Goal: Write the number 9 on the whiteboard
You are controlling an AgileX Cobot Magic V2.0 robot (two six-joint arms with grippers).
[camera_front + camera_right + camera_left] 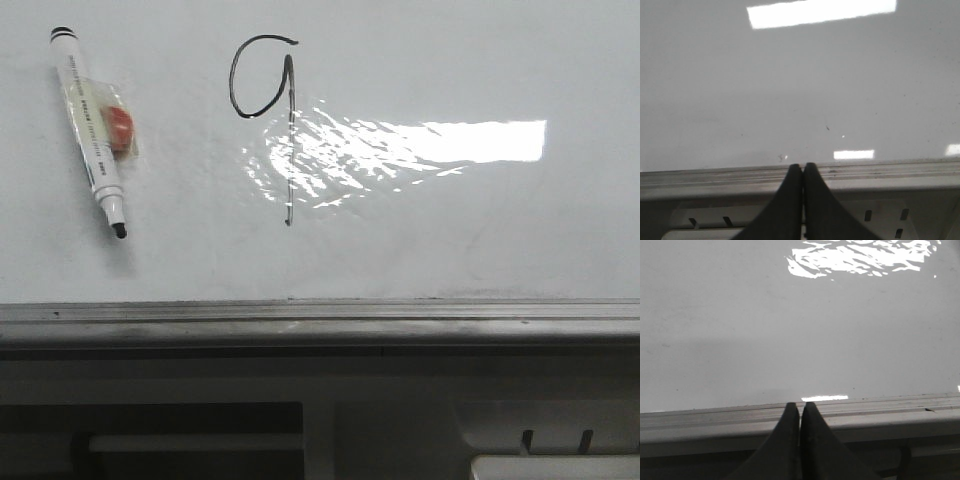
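A black hand-drawn number 9 (pixel 270 100) stands on the whiteboard (pixel 450 230), its round loop at the far side and its long tail running through a glare patch. A white marker pen (pixel 90 130) with a black tip lies to the left of it, uncapped, with an orange blob taped to its side. No gripper shows in the front view. In the left wrist view my left gripper (pixel 800 407) is shut and empty above the board's near edge rail (pixel 890 412). My right gripper (pixel 802 167) is likewise shut on nothing over the rail (pixel 900 175).
A grey metal rail (pixel 320 320) borders the board's near edge. Below it is grey-white moulded plastic furniture (pixel 400 410) with dark slots (pixel 867 215). Bright glare patches (pixel 480 140) lie on the board right of the figure.
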